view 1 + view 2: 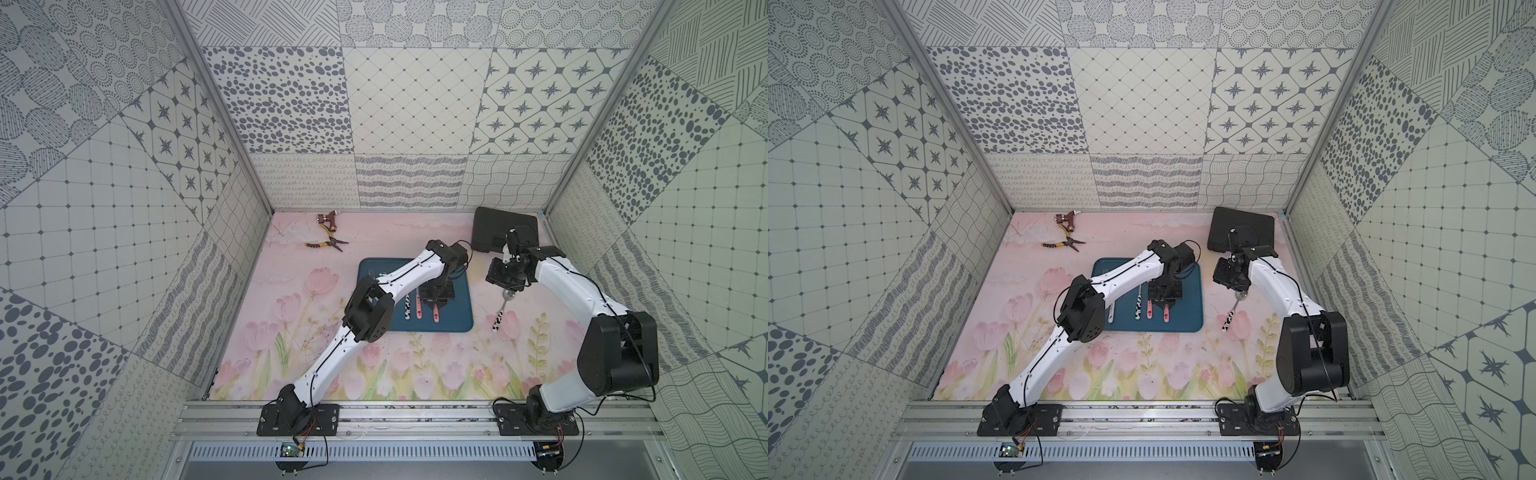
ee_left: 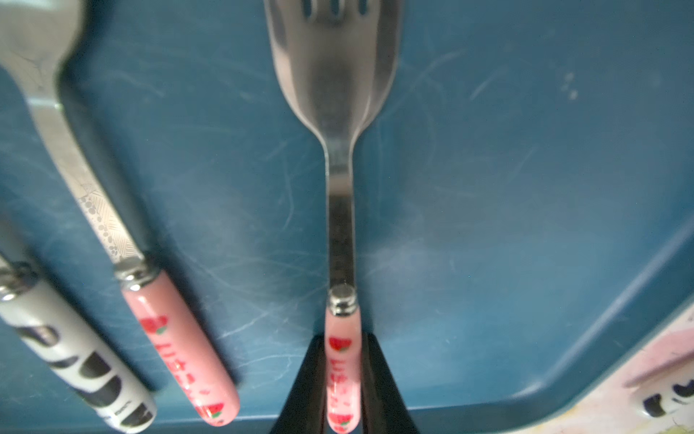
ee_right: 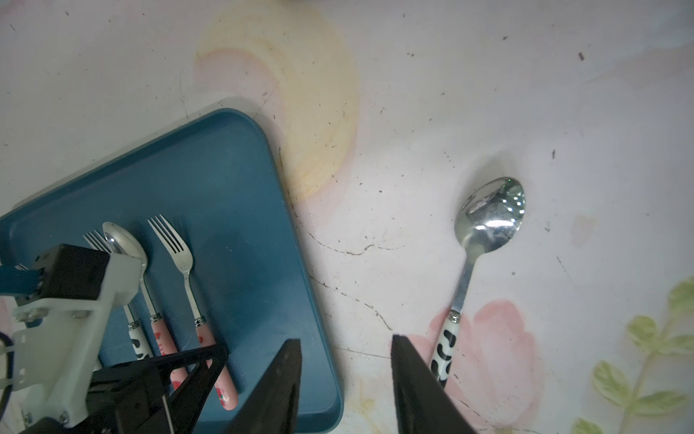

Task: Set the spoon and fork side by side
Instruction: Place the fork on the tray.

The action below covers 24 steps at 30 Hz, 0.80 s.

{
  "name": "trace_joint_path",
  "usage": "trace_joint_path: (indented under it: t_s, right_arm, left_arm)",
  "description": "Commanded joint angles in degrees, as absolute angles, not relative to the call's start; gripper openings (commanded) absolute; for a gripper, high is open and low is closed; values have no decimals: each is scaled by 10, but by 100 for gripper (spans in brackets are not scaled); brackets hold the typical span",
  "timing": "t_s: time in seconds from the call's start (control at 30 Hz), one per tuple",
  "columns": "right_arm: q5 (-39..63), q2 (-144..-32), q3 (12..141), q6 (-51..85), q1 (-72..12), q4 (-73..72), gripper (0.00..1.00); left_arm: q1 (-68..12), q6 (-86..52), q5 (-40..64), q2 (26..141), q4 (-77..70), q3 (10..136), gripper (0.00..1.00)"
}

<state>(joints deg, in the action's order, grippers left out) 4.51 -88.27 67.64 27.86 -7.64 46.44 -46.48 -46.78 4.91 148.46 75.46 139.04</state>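
**Cutlery pairing, seen mid-placement.** At far left, yellow-handled pliers (image 1: 326,244) lie well apart from the work. The blue tray (image 1: 461,299) carries cutlery with handles toward the front rail: a cow-patterned fork (image 3: 136,340), a pink-handled spoon (image 3: 122,238), then the pink-handled fork (image 2: 340,225), parallel to that spoon and just beside it, so that matching handles pair off. The left gripper (image 2: 343,338) is pinched on this fork's handle below the metal collar, a hold that keeps the tines in line with the neighbouring spoon. Whether the fork rests on the tray cannot be told. The left arm crosses the tray diagonally from its base, elbow raised, wrist folded back and down. Off the tray to the right, the cow-patterned spoon (image 3: 488,214) lies on the flowered tablecloth (image 3: 413,94), probably the partner of the cow-patterned fork. The right gripper (image 3: 345,338) hangs above it, jaws spread and empty, beside the handle rather than around it. The right arm bends inward, wrist pointing down.
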Motion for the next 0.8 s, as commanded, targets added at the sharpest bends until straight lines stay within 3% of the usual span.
trace_joint_path:
  t_s: [0.0, 0.33, 0.77]
  right_arm:
    - [45, -877, 673, 282, -76, 451, 44]
    - [40, -876, 673, 280, -75, 451, 44]
    - [17, -868, 674, 278, -74, 452, 44]
  left_arm:
    - [-465, -454, 62, 1494, 761, 1398, 2]
    - [-464, -437, 62, 1498, 766, 1405, 27]
    - [-460, -413, 33, 1458, 764, 1429, 50]
